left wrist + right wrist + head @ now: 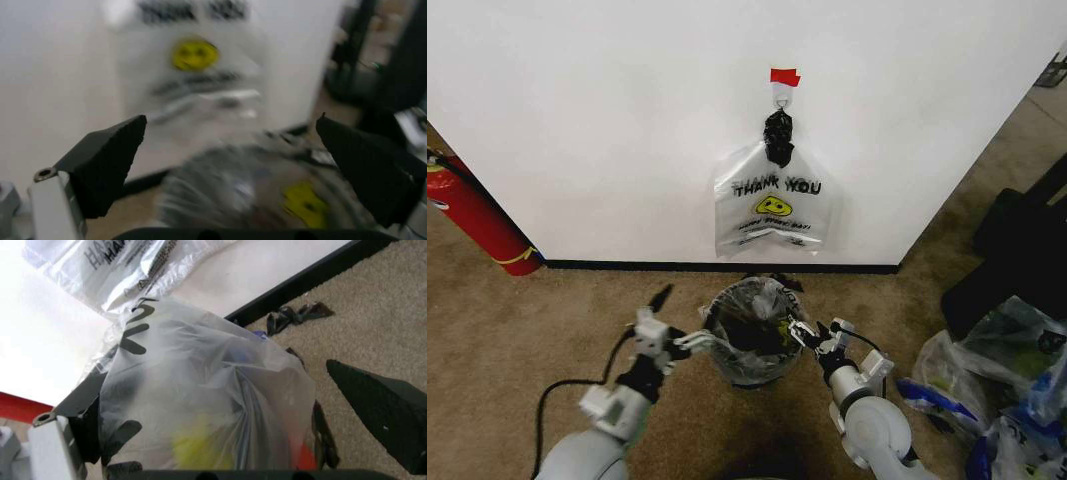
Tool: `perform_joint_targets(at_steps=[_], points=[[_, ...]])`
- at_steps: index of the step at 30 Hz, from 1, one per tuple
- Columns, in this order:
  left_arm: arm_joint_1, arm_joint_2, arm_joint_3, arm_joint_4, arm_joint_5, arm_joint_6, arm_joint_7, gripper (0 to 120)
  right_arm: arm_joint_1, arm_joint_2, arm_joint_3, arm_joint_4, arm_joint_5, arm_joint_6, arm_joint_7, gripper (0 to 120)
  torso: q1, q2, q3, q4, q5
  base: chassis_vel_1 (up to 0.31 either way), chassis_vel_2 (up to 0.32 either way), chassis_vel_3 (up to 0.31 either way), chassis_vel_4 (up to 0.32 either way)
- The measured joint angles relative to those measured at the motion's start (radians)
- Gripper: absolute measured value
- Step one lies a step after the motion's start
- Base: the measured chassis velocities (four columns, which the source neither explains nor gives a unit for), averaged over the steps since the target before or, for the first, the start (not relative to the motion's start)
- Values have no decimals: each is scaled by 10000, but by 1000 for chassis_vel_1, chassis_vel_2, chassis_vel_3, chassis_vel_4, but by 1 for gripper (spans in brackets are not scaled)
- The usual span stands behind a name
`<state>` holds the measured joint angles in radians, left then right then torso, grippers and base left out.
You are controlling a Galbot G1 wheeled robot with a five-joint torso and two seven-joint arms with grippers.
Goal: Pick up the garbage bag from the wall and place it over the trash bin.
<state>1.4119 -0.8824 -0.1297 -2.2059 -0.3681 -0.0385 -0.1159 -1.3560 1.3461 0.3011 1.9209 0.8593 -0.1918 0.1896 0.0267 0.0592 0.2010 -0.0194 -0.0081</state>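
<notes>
The garbage bag [757, 300], thin whitish plastic with a yellow smiley, is draped over the small trash bin [747, 376] on the carpet just in front of the wall. My left gripper [689, 340] is in the air above and left of the bin and my right gripper [802, 333] at its right rim. In the left wrist view the left gripper [231, 120] is open, with the bagged bin [267, 200] beyond its fingers. The right gripper [220, 370] is also spread open; the garbage bag [200, 400] bulges between its fingers and covers one of them.
A matching flat bag [774, 205] with a black knotted top hangs on the wall from a red-taped hook [784, 77]. A red fire extinguisher [477, 220] stands at the left. Stuffed clear bags [997, 380] and dark equipment [1017, 250] crowd the right. Black scraps [293, 315] lie by the baseboard.
</notes>
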Motion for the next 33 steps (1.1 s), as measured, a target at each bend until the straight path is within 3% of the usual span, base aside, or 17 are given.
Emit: perform_joint_targets(at_steps=[5,7,13,19,33], points=[[-1767,600,2036,884,-548,598,-361,100,59,99,0,4,70,-57,117,100,0,-1,0,2,2,0,0,0,0],[-1971,605,2223,973,-616,657,-414,100,64,99,0,5,72,-63,124,100,0,0,0,3,2,0,0,0,0],[-3964,203,3990,1845,-981,1146,-899,100,100,68,2,59,82,-114,142,100,0,0,0,0,1,0,0,0,0],[-4260,-132,4589,2242,-987,1230,-1075,100,121,115,11,68,82,-135,157,100,0,0,1,2,2,0,0,0,0],[-4273,-776,5030,2761,-938,1381,-1368,100,135,181,-35,116,154,-207,196,100,0,0,0,2,1,0,0,0,0]])
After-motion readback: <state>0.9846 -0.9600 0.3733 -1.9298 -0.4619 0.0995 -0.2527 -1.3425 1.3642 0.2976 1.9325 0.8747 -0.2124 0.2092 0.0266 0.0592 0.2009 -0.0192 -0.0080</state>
